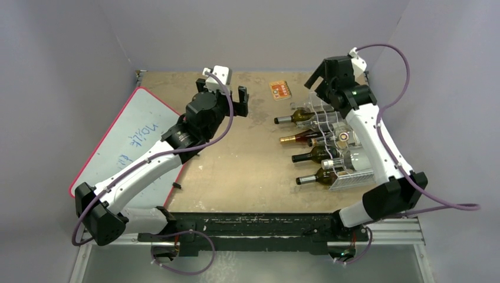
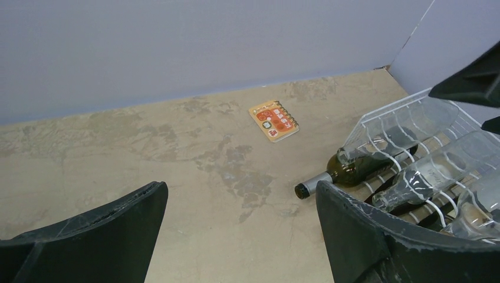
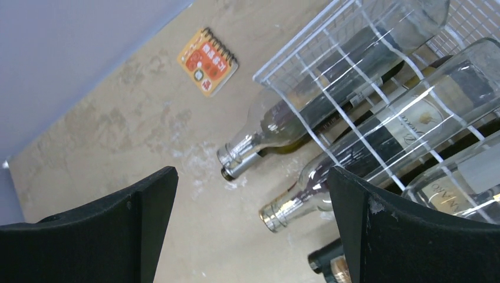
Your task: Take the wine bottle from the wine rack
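The white wire wine rack (image 1: pixel 354 177) stands at the right of the table and holds several bottles lying with their necks to the left. A green bottle with a silver cap (image 1: pixel 298 117) lies at its far end. My right gripper (image 1: pixel 316 82) hangs open and empty above that far end. In the right wrist view (image 3: pixel 253 174) the silver-capped bottle (image 3: pixel 277 127) and a clear bottle (image 3: pixel 377 147) lie below under the rack wires (image 3: pixel 306 65). My left gripper (image 1: pixel 223 94) is open and empty over the table's middle, left of the rack (image 2: pixel 407 118) and the green bottle (image 2: pixel 348 171).
A small orange notebook (image 1: pixel 280 89) lies at the back, also in the left wrist view (image 2: pixel 273 120) and the right wrist view (image 3: pixel 208 61). A red-edged whiteboard (image 1: pixel 130 141) lies at the left. Grey walls close in the back and sides.
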Tool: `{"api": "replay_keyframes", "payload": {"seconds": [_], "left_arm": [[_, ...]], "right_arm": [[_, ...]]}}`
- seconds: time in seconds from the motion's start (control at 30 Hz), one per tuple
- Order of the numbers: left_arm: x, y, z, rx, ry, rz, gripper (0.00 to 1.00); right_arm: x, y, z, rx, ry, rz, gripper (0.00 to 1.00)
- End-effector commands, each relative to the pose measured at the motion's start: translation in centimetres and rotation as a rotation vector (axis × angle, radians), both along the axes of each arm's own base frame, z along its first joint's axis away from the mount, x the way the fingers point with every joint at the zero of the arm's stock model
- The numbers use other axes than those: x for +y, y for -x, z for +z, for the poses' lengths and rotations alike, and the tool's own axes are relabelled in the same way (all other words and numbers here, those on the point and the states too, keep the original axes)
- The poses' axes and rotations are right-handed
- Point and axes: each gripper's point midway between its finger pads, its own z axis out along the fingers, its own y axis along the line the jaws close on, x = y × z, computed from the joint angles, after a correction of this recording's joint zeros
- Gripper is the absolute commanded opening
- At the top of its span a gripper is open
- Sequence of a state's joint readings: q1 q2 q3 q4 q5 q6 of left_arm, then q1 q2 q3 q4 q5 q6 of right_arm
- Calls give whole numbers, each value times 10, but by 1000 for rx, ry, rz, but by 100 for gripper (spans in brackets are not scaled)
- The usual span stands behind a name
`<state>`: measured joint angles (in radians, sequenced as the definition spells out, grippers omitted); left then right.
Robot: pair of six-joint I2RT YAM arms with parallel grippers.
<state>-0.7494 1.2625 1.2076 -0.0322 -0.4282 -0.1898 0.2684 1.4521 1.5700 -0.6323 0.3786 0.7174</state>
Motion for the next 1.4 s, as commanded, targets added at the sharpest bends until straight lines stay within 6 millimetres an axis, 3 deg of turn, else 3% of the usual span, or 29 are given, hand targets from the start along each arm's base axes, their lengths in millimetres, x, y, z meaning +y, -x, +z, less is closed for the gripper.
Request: {"api": "replay_keyframes", "payload": {"seconds": [0.0, 0.13, 0.33, 0.47, 0.63, 0.87, 1.37], "left_arm": [[-9, 1, 5, -33, 6, 2, 95], [-18, 2, -1, -14, -9, -11, 94], [-15, 1, 1, -14, -6, 10, 94], [-12, 1, 4, -19, -5, 22, 94], [-6, 4, 11, -35, 9, 37, 93], [-3, 9, 19, -50, 23, 27, 93], [-7, 5, 10, -33, 7, 27, 92]], "right_arm": [[-24, -13, 29, -59, -84, -267, 100], [-28, -24, 24, -31, -110, -369, 100], [-7, -49, 2, 4, -190, -349, 98], [-1, -52, -9, 8, -275, -400, 98], [-14, -59, -18, -6, -272, -461, 98], [-21, -71, -47, 84, -296, -473, 98], [-34, -87, -79, 160, -284, -488, 97]]}}
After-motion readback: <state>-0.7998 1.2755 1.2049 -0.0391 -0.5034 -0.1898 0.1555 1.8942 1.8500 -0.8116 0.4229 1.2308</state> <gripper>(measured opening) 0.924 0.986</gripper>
